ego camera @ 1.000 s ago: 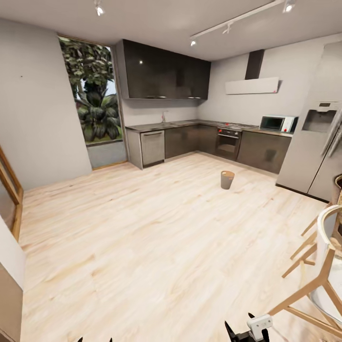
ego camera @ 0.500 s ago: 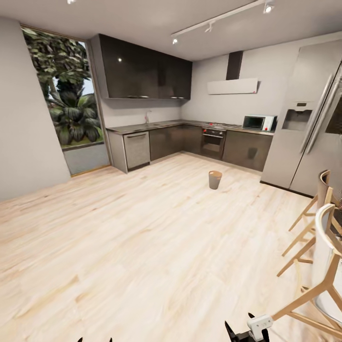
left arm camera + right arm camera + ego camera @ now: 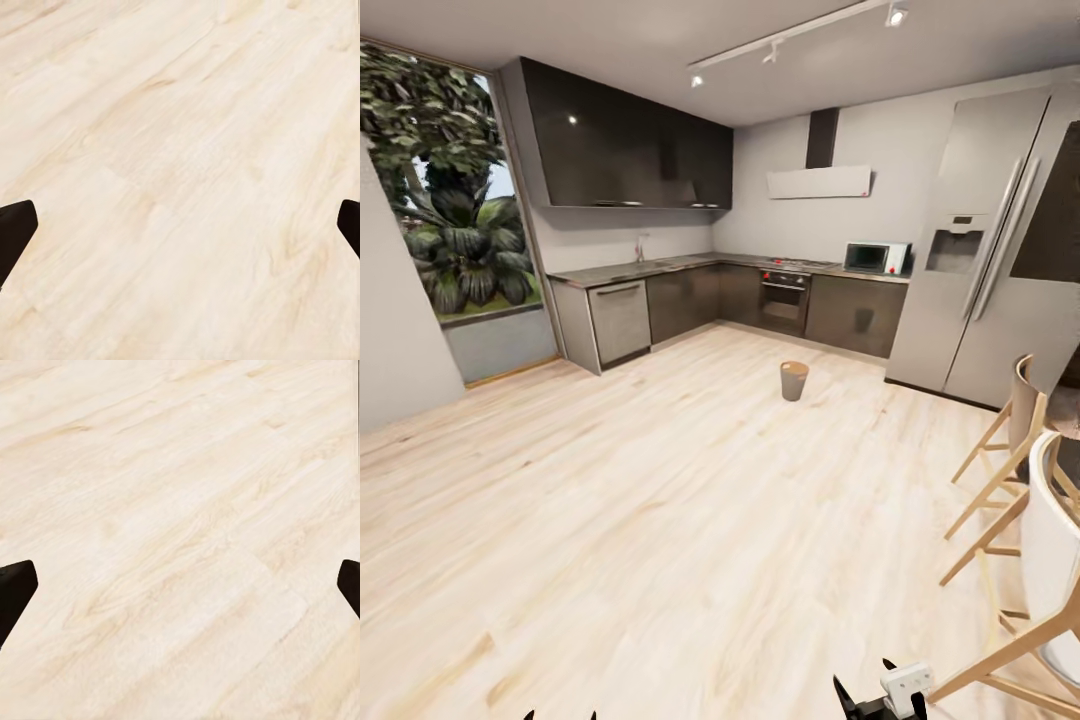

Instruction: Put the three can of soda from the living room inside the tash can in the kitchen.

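Tash can (image 3: 794, 380) sits at 12 o'clock on the kitchen floor (image 3: 660, 520) (no readable labels); left gripper (image 3: 180, 225) and right gripper (image 3: 180, 585) both spread wide, empty.

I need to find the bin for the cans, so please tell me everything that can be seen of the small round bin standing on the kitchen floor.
The small round tapered bin stands upright on the light wood floor, alone in the open kitchen area, in front of the dark oven and apart from the cabinets. It narrows toward its base. Its outside looks grey-beige, its rim and inside brownish. Nothing touches it except the floor. At this range its contents and finer details cannot be told.
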